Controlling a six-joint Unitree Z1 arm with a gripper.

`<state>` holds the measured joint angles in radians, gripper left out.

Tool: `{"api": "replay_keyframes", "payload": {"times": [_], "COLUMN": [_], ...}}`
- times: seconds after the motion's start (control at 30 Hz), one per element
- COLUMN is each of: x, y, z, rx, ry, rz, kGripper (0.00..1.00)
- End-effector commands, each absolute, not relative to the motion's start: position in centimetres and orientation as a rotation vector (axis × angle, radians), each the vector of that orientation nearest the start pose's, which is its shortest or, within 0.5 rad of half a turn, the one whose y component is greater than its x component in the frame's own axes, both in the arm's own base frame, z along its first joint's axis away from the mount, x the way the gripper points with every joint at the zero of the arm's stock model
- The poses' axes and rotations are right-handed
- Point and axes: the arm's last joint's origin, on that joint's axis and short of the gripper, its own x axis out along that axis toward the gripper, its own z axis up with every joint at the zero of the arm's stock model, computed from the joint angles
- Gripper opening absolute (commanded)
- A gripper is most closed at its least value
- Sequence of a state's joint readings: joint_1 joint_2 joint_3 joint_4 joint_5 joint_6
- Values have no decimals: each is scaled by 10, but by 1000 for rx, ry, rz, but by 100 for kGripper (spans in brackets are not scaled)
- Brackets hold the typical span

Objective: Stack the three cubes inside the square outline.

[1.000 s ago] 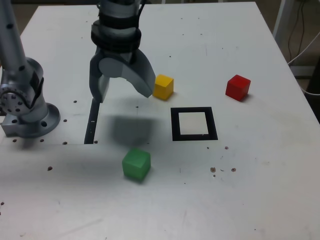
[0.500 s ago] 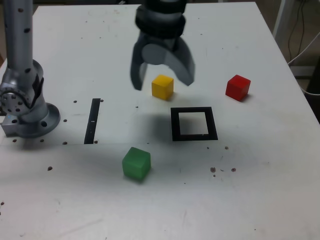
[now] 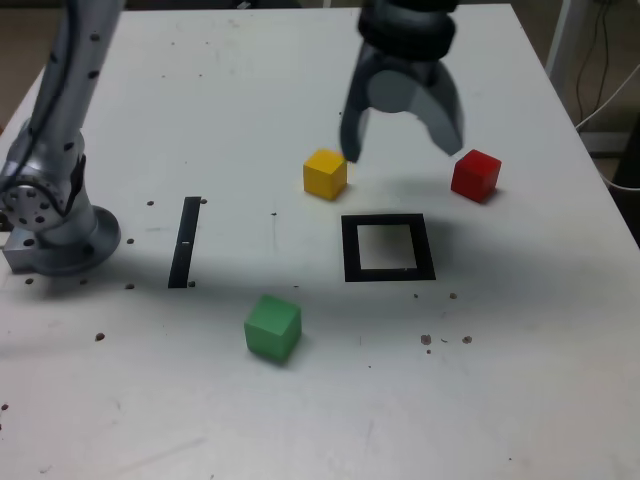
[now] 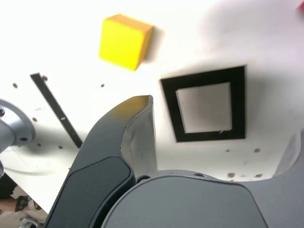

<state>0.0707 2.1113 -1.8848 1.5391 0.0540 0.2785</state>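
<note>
In the exterior view the yellow cube point(image 3: 325, 174) lies behind the left corner of the square outline point(image 3: 349, 250), the red cube point(image 3: 475, 175) behind its right corner, and the green cube point(image 3: 272, 327) in front, to its left. All three rest apart on the white table. My gripper point(image 3: 400, 148) hangs open and empty above the table, between the yellow and red cubes, just behind the outline. The wrist view looks past one dark finger point(image 4: 128, 137) at the yellow cube point(image 4: 124, 40) and the square outline point(image 4: 171, 109), whose centre is bare; a red sliver point(image 4: 301, 4) shows at a corner.
A narrow black strip point(image 3: 185, 240) lies on the exterior view's left, beside the arm's grey base point(image 3: 50, 215). The strip point(image 4: 54, 109) also shows in the wrist view. Small dark specks dot the table. The table's right edge point(image 3: 590, 170) has cables beyond it.
My open gripper has swung towards the exterior view's right, from over the black strip, past the yellow cube, to between the yellow and red cubes. No cube has moved.
</note>
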Motion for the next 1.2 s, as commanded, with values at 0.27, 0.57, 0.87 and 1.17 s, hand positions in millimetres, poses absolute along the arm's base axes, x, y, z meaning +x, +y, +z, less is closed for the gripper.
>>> {"api": "replay_keyframes", "payload": {"times": [0.27,0.57,0.87,1.17], "x": [425,449,454,455], "y": [58,83,89,89], "z": [285,268,262,260], "rx": [204,238,254,337], "ry": [1727,1706,1711,1706], "rz": [-179,-205,-218,-282], "kGripper": [99,100,100,100]}}
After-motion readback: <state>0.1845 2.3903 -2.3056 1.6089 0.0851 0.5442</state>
